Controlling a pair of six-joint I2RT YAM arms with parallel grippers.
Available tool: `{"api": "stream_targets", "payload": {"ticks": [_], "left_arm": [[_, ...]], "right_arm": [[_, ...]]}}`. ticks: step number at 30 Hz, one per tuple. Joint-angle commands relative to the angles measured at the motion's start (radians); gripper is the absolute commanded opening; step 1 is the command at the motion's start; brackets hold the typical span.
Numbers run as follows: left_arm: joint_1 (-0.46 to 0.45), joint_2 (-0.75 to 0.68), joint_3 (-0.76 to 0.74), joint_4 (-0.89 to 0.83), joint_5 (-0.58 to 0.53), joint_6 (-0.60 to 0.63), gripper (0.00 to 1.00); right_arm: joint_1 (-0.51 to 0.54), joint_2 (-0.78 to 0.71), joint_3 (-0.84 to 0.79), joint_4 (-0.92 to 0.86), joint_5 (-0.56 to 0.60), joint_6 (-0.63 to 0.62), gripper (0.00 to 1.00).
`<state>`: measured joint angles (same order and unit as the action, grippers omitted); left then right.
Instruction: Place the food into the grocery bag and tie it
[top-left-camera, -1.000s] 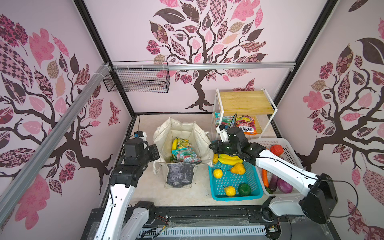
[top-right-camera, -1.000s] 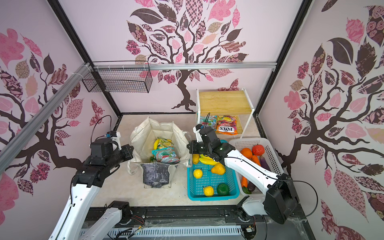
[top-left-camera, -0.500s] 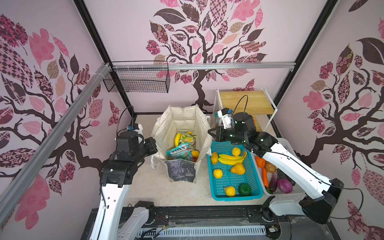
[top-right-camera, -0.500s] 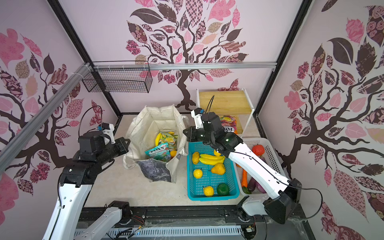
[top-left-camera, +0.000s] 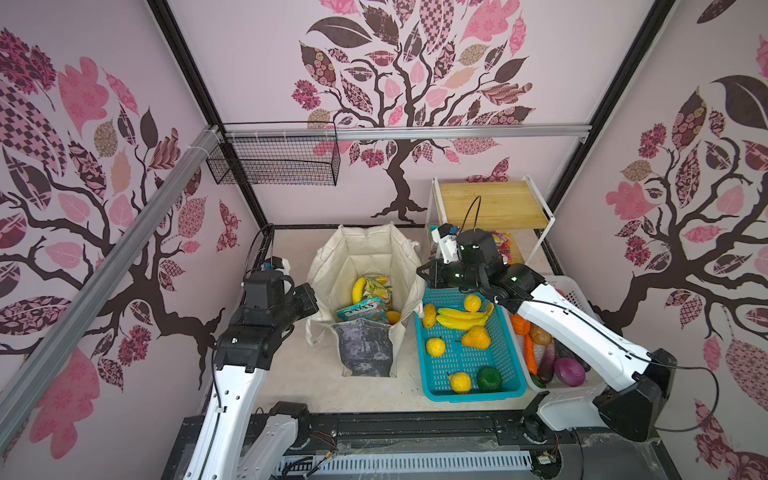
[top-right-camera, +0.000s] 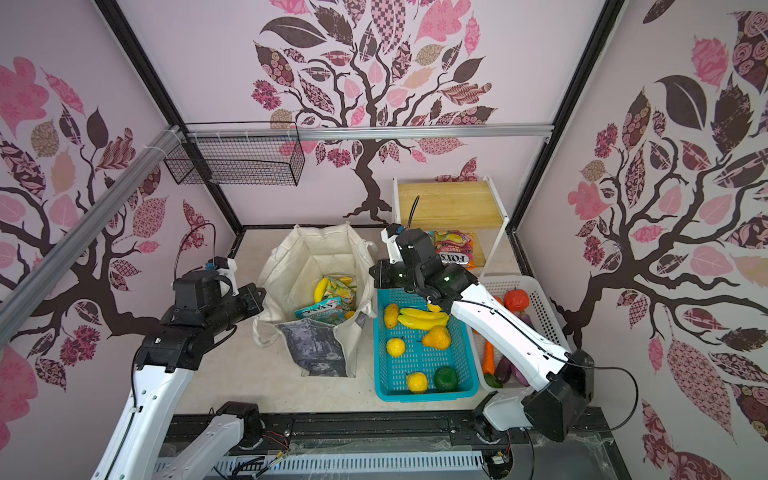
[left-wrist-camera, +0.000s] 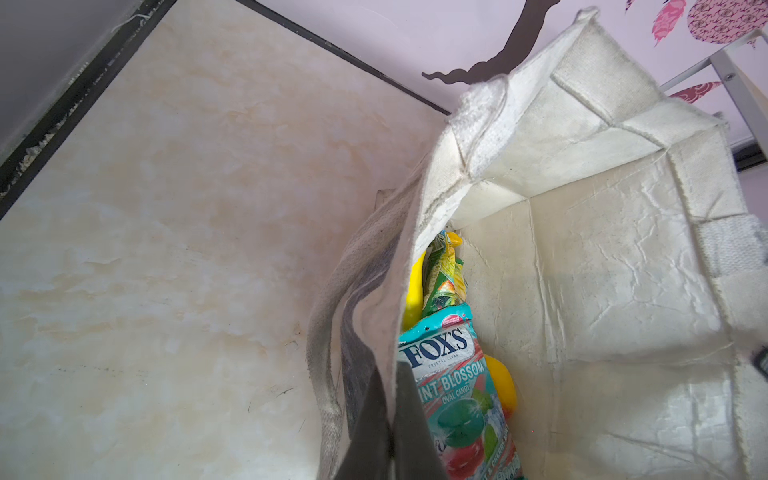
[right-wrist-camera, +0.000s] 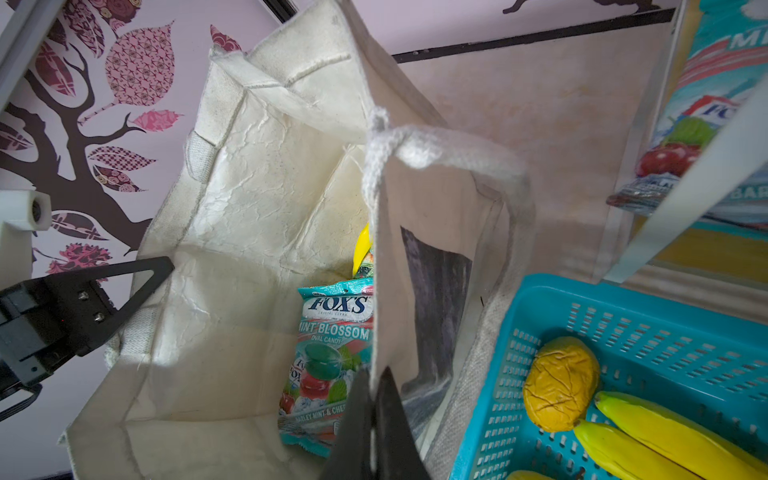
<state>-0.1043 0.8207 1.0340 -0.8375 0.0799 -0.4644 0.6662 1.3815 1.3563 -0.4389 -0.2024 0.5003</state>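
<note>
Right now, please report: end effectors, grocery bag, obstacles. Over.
Left end effector shut on grocery bag rim, right end effector on opposite rim. Bag open, untied, FOX'S packet and banana inside. Teal basket close beside it.

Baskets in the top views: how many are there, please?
3. A teal plastic basket stands right of the grocery bag; a white plastic basket stands beside it, partly under the right arm; a black wire basket hangs from the rail above.
</note>
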Motion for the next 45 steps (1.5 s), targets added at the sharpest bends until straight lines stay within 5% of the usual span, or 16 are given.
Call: {"api": "stream_targets", "payload": {"ticks": [1, 16, 18, 22, 26, 45], "left_arm": [[0.003, -0.033, -0.047, 0.077, -0.029, 0.019, 0.00], [0.007, -0.131, -0.159, 0.130, -0.010, 0.046, 0.00], [0.008, -0.129, -0.160, 0.127, -0.014, 0.045, 0.00], [0.007, -0.127, -0.160, 0.129, -0.005, 0.046, 0.00], [0.007, -0.122, -0.160, 0.126, -0.006, 0.046, 0.00], [0.010, -0.120, -0.163, 0.130, 0.012, 0.048, 0.00]], "right_arm": [[0.000, 0.017, -0.020, 0.078, 0.007, -0.006, 0.00], [0.001, -0.007, -0.140, 0.145, -0.018, 0.030, 0.01], [0.000, -0.019, -0.149, 0.151, -0.016, 0.033, 0.15], [0.001, -0.048, -0.161, 0.145, -0.004, 0.035, 0.67], [0.001, -0.076, -0.164, 0.116, 0.022, 0.032, 0.99], [0.001, -0.233, -0.298, 0.016, 0.127, -0.020, 1.00]]}}
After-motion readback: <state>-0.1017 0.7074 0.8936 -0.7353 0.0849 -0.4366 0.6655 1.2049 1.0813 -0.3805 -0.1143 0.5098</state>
